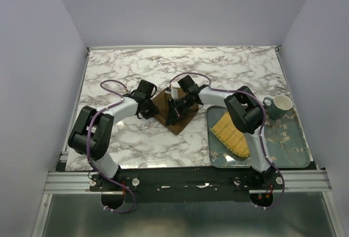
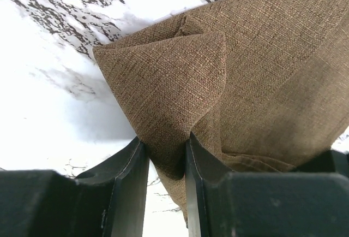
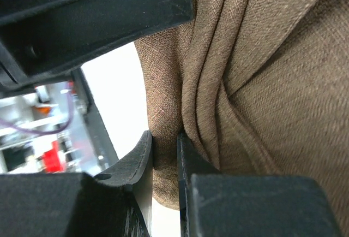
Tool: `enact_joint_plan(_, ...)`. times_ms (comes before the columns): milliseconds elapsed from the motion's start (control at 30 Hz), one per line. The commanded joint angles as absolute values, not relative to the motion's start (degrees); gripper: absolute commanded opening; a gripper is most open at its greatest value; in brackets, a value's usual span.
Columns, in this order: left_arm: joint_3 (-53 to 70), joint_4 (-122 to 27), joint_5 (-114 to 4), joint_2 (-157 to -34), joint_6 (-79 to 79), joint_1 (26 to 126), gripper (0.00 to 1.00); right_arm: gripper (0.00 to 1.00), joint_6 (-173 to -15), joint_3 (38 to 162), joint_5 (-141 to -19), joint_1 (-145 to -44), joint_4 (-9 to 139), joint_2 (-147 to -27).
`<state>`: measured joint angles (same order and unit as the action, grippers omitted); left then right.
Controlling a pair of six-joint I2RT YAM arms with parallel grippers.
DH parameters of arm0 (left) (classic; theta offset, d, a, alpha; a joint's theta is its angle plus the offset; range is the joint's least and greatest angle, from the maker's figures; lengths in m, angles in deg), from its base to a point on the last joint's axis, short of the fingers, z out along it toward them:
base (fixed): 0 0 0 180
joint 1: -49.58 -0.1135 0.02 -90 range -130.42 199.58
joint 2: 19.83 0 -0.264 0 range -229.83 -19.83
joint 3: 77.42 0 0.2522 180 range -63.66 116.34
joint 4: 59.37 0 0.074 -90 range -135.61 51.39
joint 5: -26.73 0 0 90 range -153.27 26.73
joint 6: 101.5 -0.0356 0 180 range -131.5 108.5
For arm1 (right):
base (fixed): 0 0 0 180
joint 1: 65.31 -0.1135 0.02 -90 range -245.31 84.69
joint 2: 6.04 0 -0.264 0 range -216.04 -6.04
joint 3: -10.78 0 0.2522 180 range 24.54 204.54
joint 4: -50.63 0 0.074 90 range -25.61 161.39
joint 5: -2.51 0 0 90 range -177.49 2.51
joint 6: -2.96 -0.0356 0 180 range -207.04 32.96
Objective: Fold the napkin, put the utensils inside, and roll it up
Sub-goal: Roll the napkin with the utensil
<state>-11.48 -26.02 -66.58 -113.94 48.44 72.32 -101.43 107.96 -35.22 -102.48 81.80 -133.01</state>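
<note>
The dark brown napkin [image 1: 177,123] lies bunched in the middle of the marble table, under my two grippers. My left gripper [image 1: 151,104] holds its left side. In the left wrist view a raised fold of the napkin [image 2: 262,57] sits between the black fingers of the left gripper [image 2: 166,141] and touches both. My right gripper [image 1: 175,108] holds the front left edge. In the right wrist view the right gripper [image 3: 163,136] pinches a thick gathered edge of the napkin [image 3: 283,84]. The utensils are out of view.
A teal tray [image 1: 294,149] stands at the right front, with a yellow woven mat [image 1: 230,133] on its left part. A mug [image 1: 281,106] sits at its far edge. The marble table [image 1: 218,67] is walled on three sides.
</note>
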Motion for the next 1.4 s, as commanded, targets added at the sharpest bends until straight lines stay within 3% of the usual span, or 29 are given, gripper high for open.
enact_joint_plan(0,-12.2,-15.9,-74.2,-116.2,50.5,74.7,0.0,0.28,-97.7,111.0,-52.8,-104.9,96.0,-127.9)
enact_joint_plan(133,-11.5,-13.4,-72.9,-115.8,53.5,76.0,0.0,0.51,-98.6,112.8,-64.0,-108.3,100.1,-122.6)
enact_joint_plan(300,-11.2,-12.2,-71.1,-116.4,56.0,76.6,0.0,0.61,-100.0,111.8,-74.6,-113.4,100.2,-118.4)
enact_joint_plan(433,-11.6,-12.2,-69.4,-116.0,57.1,76.7,0.0,0.66,-100.3,107.1,-80.0,-116.6,90.9,-116.3)
enact_joint_plan(800,-12.2,-11.7,-66.6,-114.2,59.0,76.7,0.0,0.66,-101.0,102.1,-85.2,-122.5,78.7,-118.4)
enact_joint_plan(1067,-13.6,-12.8,-66.8,-113.1,59.5,76.6,0.0,0.44,-103.5,97.8,-82.0,-123.0,74.9,-119.1)
enact_joint_plan(1100,-13.6,-12.9,-66.8,-113.1,59.5,76.6,0.0,0.44,-103.6,97.1,-82.0,-123.1,74.8,-119.1)
enact_joint_plan(1233,-13.7,-12.9,-67.0,-112.6,59.8,76.6,0.0,0.59,-103.4,94.5,-81.9,-123.1,72.8,-119.3)
enact_joint_plan(1367,-13.7,-13.0,-66.2,-112.6,60.0,76.6,0.0,0.64,-102.4,92.9,-84.4,-123.1,71.8,-121.3)
